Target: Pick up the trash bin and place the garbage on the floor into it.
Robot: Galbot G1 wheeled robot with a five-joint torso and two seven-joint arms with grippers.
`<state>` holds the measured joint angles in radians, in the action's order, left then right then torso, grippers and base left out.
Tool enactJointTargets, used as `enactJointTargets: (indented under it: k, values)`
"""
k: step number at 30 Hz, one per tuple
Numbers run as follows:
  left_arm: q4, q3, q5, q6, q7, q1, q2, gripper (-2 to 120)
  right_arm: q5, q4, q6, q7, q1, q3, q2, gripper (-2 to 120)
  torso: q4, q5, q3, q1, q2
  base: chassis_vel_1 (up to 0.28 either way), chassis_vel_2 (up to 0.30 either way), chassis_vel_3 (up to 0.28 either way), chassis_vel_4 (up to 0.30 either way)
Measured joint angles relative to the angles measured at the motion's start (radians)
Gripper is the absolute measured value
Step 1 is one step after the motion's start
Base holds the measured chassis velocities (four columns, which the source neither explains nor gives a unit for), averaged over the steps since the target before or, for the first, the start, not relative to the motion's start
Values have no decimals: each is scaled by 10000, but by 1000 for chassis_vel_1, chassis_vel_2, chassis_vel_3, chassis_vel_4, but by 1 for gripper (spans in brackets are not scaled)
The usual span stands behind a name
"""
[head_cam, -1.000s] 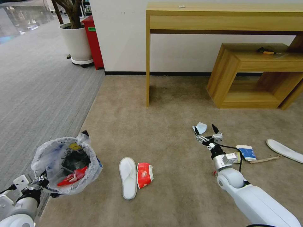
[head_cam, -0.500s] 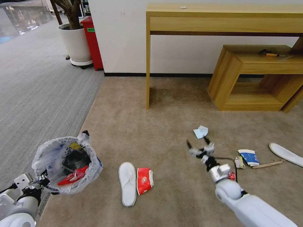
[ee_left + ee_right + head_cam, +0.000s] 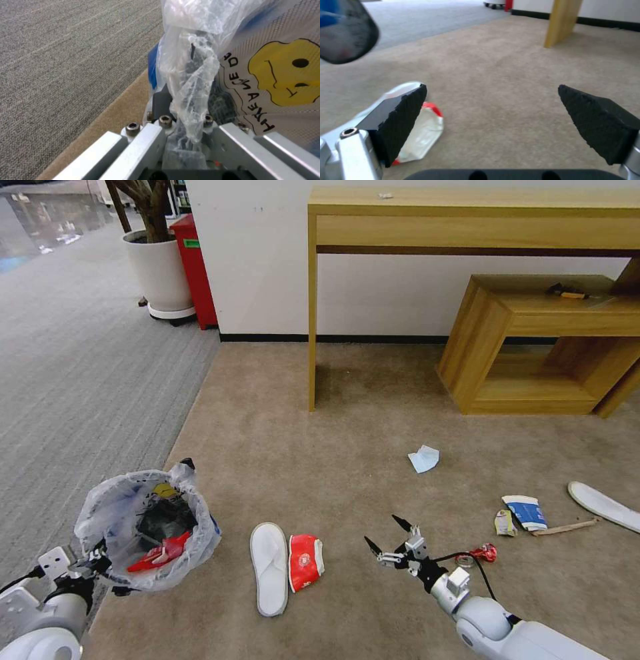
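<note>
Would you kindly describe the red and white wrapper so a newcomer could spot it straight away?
Start at the tall wooden desk's leg and come forward over the beige carpet toward the robot. There a white slipper lies beside the red and white wrapper, the two touching. The wrapper is the shorter one, mostly red.

The fingertips of the left end effector [image 3: 181, 140] are covered by the bunched liner of the trash bin [image 3: 150, 527], but they are shut on it. The bin is cut off by the edge and blurred in the right wrist view [image 3: 345, 32]. The white slipper [image 3: 603, 505] at the far right of the head view is cropped by the edge. The small object [image 3: 563, 292] on the low wooden shelf [image 3: 533, 347] is too small to be identified.
</note>
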<state>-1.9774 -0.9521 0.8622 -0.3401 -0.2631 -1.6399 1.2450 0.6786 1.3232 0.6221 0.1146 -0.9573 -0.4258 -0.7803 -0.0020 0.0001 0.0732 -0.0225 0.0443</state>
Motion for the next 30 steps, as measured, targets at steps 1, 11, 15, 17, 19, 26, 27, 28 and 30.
enactJointTargets:
  k: [1,11,15,17,19,26,27,28,30]
  values:
    - [7,3,-2,-1,-2,6,-3,0,56,-7,31,80,15,-38,24,100,0,0,0,0,0,0,0,0,0]
    - [118,145,-123,-7,-26,128,167,0,1214,-340,467,1610,489,-1044,295,100,1,0,1,0,0,0,0,0,0]
    - [98,141,-115,-21,-93,130,157,0,1452,-438,524,1905,529,-1268,337,100,0,-1,1,0,0,0,0,0,0]
    - [64,118,-94,-35,-116,131,143,0,1481,-561,558,1998,557,-1381,325,100,0,-2,1,-1,0,0,0,0,0]
    - [21,89,-72,-47,-125,127,136,0,1572,-712,576,2040,611,-1562,256,100,0,0,1,-1,1,0,0,0,0]
    - [-125,-7,-24,-68,-145,65,141,0,1840,-1073,575,2157,787,-1979,-93,100,0,-2,1,-1,0,0,0,0,0]
    - [-138,-20,-21,-70,-145,51,142,0,1867,-1122,563,2168,808,-2011,-135,100,1,-2,1,-1,0,0,0,0,0]
    - [-138,-20,-21,-70,-145,51,142,0,1867,-1122,563,2168,808,-2011,-135,100,1,-2,1,-1,0,0,0,0,0]
    - [-170,-43,-15,-73,-146,31,144,0,1935,-1218,546,2176,850,-2069,-217,100,0,-1,1,-2,0,0,0,0,0]
